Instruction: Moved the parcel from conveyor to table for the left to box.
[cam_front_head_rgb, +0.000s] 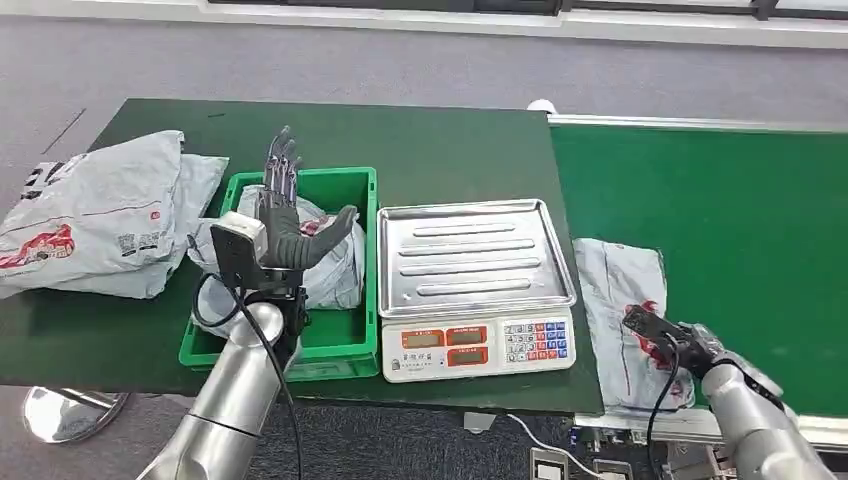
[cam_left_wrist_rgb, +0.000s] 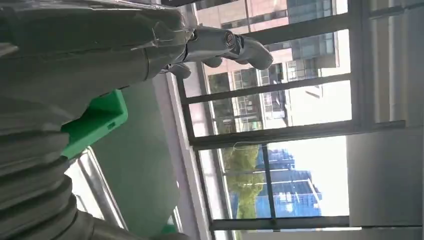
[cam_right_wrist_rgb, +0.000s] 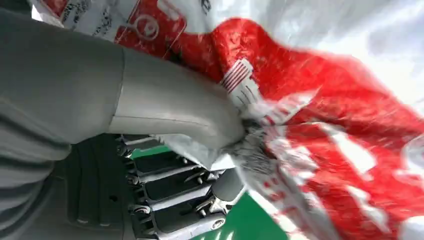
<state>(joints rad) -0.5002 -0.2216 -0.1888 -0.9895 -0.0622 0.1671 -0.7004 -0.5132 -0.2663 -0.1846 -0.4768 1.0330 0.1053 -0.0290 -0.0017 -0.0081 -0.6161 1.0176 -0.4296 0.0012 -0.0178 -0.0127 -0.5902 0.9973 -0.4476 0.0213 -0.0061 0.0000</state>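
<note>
The right hand (cam_front_head_rgb: 688, 341) is low over the green conveyor belt (cam_front_head_rgb: 730, 210), at the near edge of a grey parcel (cam_front_head_rgb: 625, 300) with red printing that lies flat on the belt. In the right wrist view the thick thumb presses the parcel's film (cam_right_wrist_rgb: 325, 110) against the darker fingers (cam_right_wrist_rgb: 175, 200) curled beneath it, with the film bunched at the pinch point, so this hand is clamped on the parcel. The parcel has not been lifted; it is on the belt, just beside the weighing scale (cam_front_head_rgb: 472, 285) that sits on the dark green table (cam_front_head_rgb: 400, 140). The left hand (cam_front_head_rgb: 285, 215) is raised above the green box (cam_front_head_rgb: 340, 345), fingers extended and apart, thumb splayed to one side, holding nothing; the left wrist view shows the fingers (cam_left_wrist_rgb: 235, 45) extended against the windows, with a corner of the box (cam_left_wrist_rgb: 95, 122) below. Beneath this hand, inside the box, lies a second grey bag (cam_front_head_rgb: 335, 265). Further out to the left of the left hand, a pile of grey bags (cam_front_head_rgb: 100, 215) rests on the table, apart from the box. The scale's steel tray (cam_front_head_rgb: 470, 255) lies between the two hands.
</note>
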